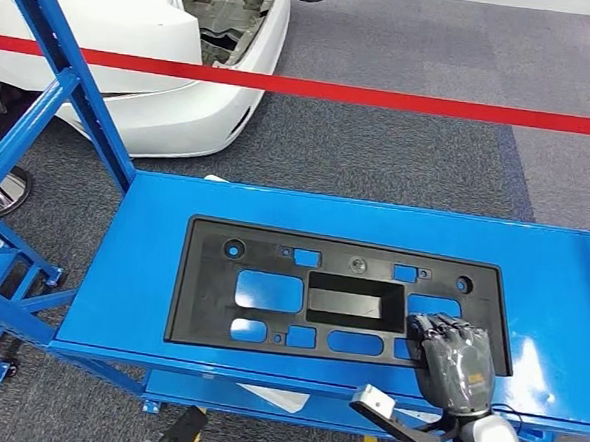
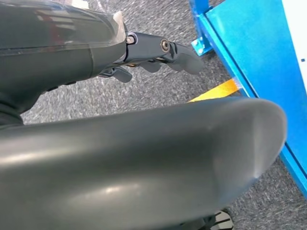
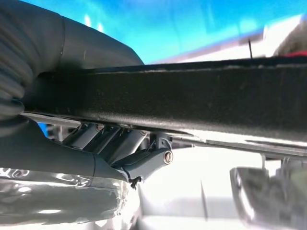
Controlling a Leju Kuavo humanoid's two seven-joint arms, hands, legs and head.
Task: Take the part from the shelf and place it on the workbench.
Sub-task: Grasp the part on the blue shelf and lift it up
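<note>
- Grey carpet runs behind the blue bench [image 1: 145, 262], with a red barrier tape [image 1: 360, 93] stretched across and a white car [image 1: 135, 61] beyond it.
- On the bench top I see the part [image 1: 212, 286], a flat black panel with cut-outs, lying level with its long side along the bench.
- My right hand [image 1: 450, 356] sits on the part's near right edge; in the right wrist view the fingers [image 3: 108, 139] lie along one face of the dark edge and the thumb curves round the other, so I judge it has hold of the part.
- My left hand [image 2: 159, 52] hangs beside the bench frame over the carpet, fingers loosely apart, holding nothing.
- Step in hand, as I read it: the pick-up, with the part still down on the bench.
- Next move calls for keeping the right fingers closed and drawing the panel back toward me over the near edge.
</note>
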